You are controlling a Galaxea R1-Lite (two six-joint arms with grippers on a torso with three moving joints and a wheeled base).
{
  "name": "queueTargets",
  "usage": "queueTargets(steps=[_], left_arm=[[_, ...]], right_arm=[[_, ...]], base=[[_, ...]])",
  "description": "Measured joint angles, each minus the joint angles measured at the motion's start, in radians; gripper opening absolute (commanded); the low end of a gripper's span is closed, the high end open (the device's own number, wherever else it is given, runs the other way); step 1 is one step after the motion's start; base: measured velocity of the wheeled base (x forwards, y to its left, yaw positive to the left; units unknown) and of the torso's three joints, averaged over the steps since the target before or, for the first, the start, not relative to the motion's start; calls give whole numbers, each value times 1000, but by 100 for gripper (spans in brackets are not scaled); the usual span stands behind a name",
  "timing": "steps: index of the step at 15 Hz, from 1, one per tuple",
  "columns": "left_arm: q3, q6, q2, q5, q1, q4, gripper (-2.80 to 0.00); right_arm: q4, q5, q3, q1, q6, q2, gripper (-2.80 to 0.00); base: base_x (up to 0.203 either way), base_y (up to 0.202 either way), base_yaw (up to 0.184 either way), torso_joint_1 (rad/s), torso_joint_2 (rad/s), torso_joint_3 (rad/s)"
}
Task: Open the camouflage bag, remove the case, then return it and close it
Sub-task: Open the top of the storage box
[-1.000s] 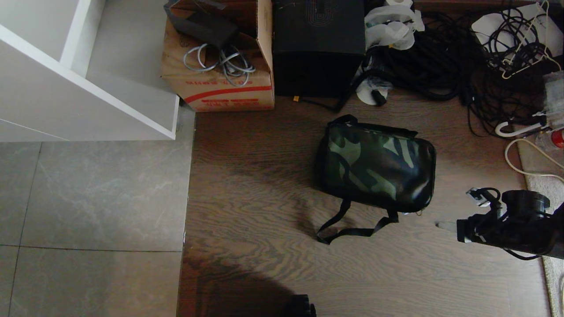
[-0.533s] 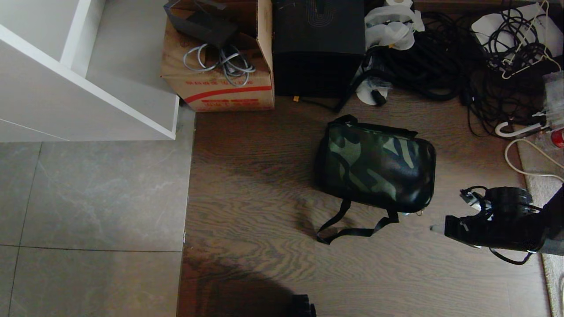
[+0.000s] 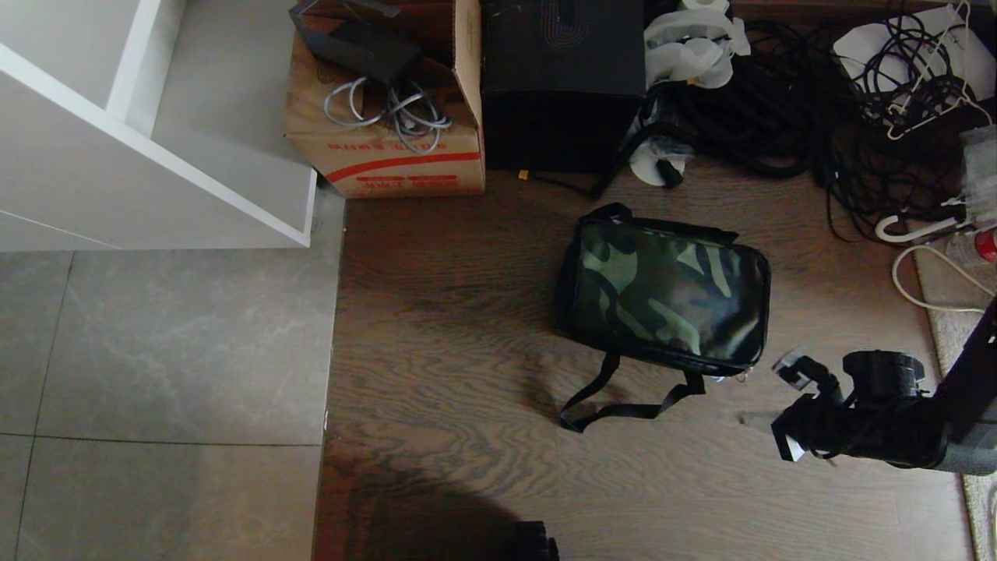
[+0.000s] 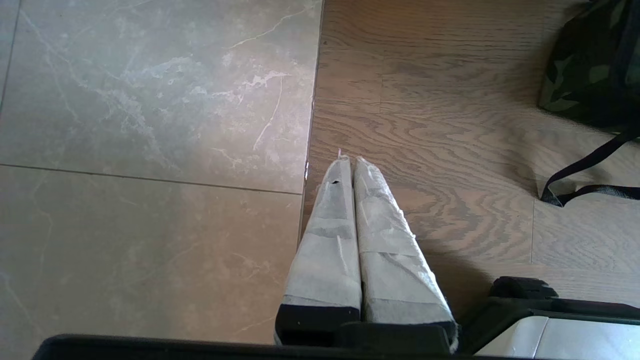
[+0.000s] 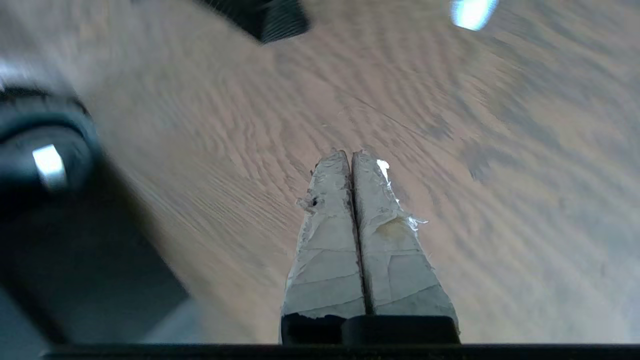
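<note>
The camouflage bag (image 3: 666,294) lies closed on the wooden floor, its black strap (image 3: 623,397) trailing toward me; a corner of the bag (image 4: 587,65) also shows in the left wrist view. The case is out of view. My right gripper (image 3: 748,419) hovers over bare floor just below the bag's near right corner, pointing left, apart from the bag. Its taped fingers (image 5: 330,210) are pressed together with nothing between them. My left gripper (image 4: 350,161) hangs parked over the seam between tile and wood, shut and empty.
A brown cardboard carton (image 3: 389,148) with cables and a tall plain black box (image 3: 561,86) stand behind the bag. Tangled black cables (image 3: 818,117) fill the back right. A white cabinet (image 3: 140,132) stands at the left, grey tiles (image 3: 156,366) below it. A pale rug edge (image 3: 954,312) lies at the right.
My right arm has swung left and nearer to me, and its wrist has rolled. Its fingers stayed shut. The bag and the left arm have not moved.
</note>
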Motion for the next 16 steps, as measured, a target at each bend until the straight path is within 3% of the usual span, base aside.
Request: queueTargets(steps=[2,7,16], left_arm=[[0,0,0,0,0,0,-280],[0,0,0,0,0,0,-280],[0,0,0,0,0,0,-280]], right_arm=[[-29,19,-8,20,-45,27,0],[-223,32,-44,78,-61,92,0],[-285,64,-152,60,-39,162,0]], base=[[0,0,0,0,0,0],[0,0,0,0,0,0],[0,0,0,0,0,0]])
